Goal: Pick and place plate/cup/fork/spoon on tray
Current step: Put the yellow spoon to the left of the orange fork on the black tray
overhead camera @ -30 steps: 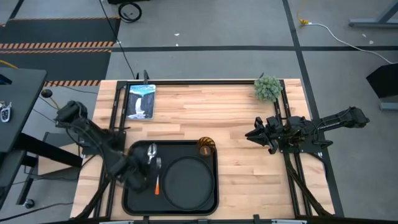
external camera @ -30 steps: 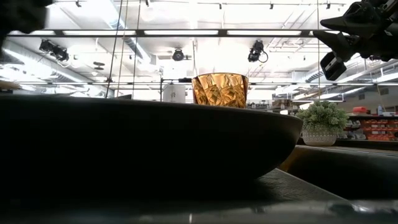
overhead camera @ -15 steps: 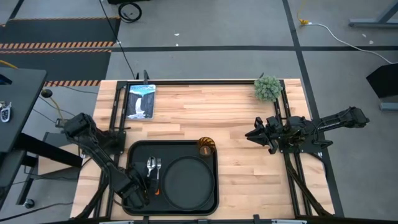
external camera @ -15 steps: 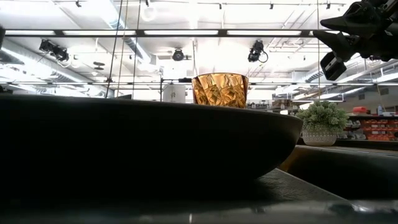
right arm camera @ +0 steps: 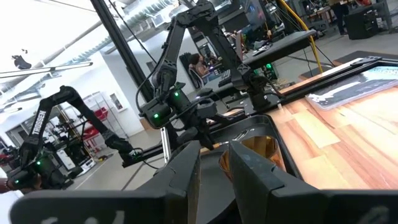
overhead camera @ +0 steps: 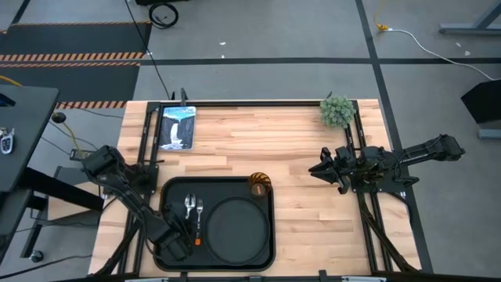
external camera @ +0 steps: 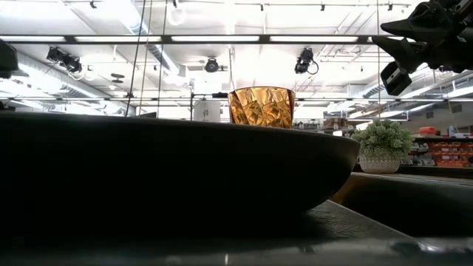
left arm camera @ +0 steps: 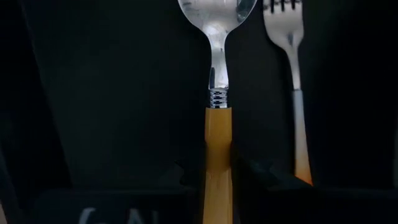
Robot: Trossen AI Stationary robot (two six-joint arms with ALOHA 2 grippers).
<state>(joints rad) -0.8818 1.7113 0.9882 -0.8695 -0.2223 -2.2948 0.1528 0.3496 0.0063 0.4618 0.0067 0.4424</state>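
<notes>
Tray (overhead camera: 168,192) holds one plate (overhead camera: 239,229), cup (overhead camera: 259,184), fork (overhead camera: 199,212), spoon (overhead camera: 189,208).

text: "TROSSEN" | on: distant robot arm (right arm camera: 42,127) | else: none legible

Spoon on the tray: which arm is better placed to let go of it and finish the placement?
The left. Its gripper has its jaws either side of the spoon handle, over the tray beside the fork. The right gripper hangs above bare table, far from the tray.
</notes>
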